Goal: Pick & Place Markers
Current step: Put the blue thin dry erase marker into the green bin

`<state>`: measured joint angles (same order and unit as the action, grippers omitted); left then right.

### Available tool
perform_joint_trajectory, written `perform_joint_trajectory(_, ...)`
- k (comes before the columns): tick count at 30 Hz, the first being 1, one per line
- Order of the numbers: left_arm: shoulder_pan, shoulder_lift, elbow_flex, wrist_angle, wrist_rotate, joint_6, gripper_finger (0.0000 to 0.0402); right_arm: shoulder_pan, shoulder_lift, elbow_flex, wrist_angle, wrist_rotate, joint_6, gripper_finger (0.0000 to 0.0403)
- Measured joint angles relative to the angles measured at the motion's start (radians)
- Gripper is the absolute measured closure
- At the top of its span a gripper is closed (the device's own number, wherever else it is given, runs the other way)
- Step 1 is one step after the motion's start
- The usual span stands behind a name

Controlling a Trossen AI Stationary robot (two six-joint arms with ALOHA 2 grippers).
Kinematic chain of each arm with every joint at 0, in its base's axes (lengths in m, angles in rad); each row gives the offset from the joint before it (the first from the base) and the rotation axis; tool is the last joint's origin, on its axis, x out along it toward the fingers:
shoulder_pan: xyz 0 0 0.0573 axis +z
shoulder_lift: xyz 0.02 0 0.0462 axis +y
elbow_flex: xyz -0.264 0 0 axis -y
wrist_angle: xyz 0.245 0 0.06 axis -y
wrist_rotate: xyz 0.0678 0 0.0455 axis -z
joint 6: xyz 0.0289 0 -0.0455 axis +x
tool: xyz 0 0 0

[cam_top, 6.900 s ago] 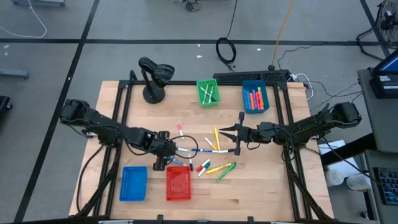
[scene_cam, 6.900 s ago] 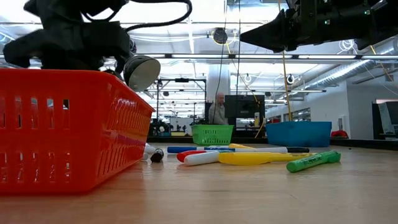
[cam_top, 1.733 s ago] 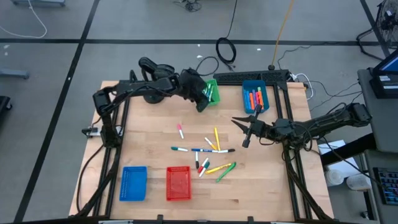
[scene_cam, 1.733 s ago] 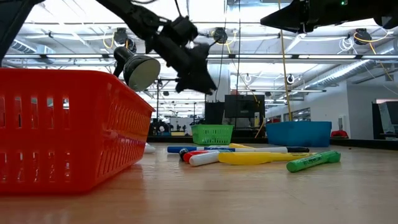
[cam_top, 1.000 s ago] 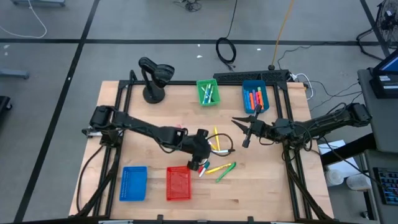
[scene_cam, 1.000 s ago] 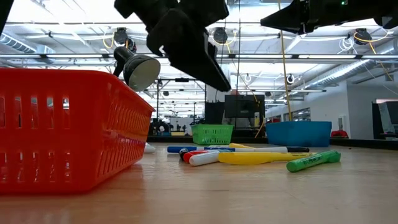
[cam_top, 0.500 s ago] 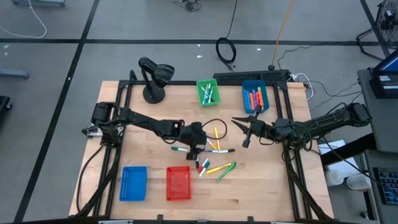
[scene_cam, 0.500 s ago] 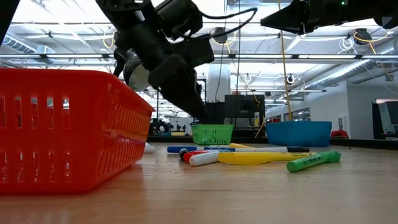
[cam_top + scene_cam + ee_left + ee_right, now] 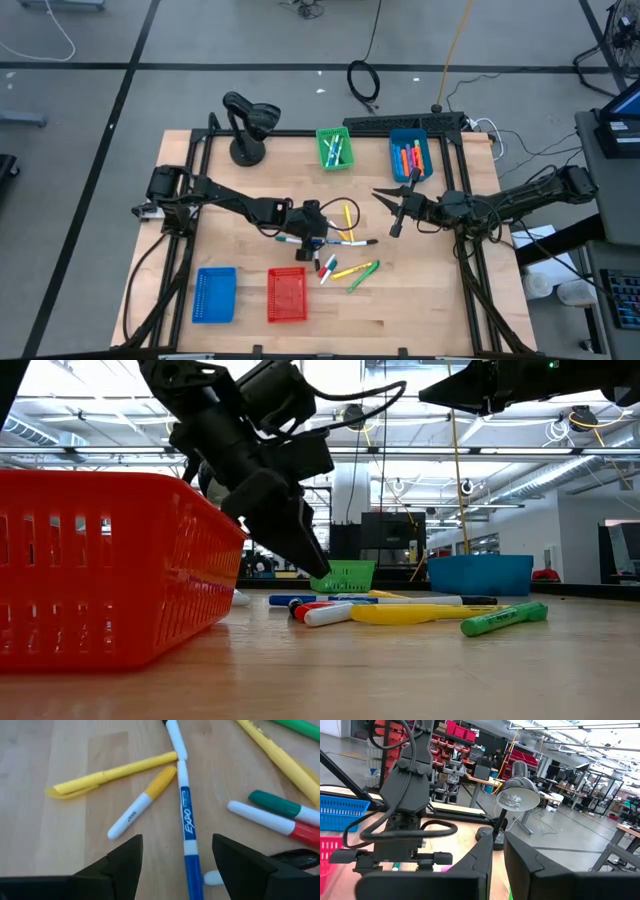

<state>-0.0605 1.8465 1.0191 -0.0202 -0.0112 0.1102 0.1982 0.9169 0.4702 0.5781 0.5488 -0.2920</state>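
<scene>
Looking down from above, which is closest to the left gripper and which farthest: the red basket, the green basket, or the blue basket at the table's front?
From the left gripper:
1. Red basket, just in front of it.
2. Green basket, at the back.
3. Blue basket, front left corner; close to the green one's distance, so hard to call.

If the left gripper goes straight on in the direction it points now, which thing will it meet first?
Most likely the blue Expo marker. The left gripper is open and tilted down over the loose markers, and this marker lies between its fingers in the wrist view. How far above it the fingertips are is unclear.

Bright, even overhead lighting casts soft shadows (ceiling lights glare in the low view).
</scene>
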Motion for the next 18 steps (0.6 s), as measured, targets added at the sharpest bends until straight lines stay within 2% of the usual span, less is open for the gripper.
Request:
perform_joint_trajectory(8, 0.0, 0.0, 0.015, -0.07, 0.009, -0.054, 0.0158, 0.0, 0.0, 0.0, 0.0, 0.0, 0.0, 0.0369)
perform_joint_trajectory(14, 0.001, 0.0, 0.189, -0.381, -0.041, -0.057, 0.0158, 0.0, 0.0, 0.0, 0.018, 0.0, 0.0, 0.0369)
perform_joint_trajectory(18, -0.008, 0.0, 0.308, -0.484, -0.065, -0.057, 0.0158, 0.0, 0.0, 0.0, 0.016, 0.0, 0.0, 0.0369)
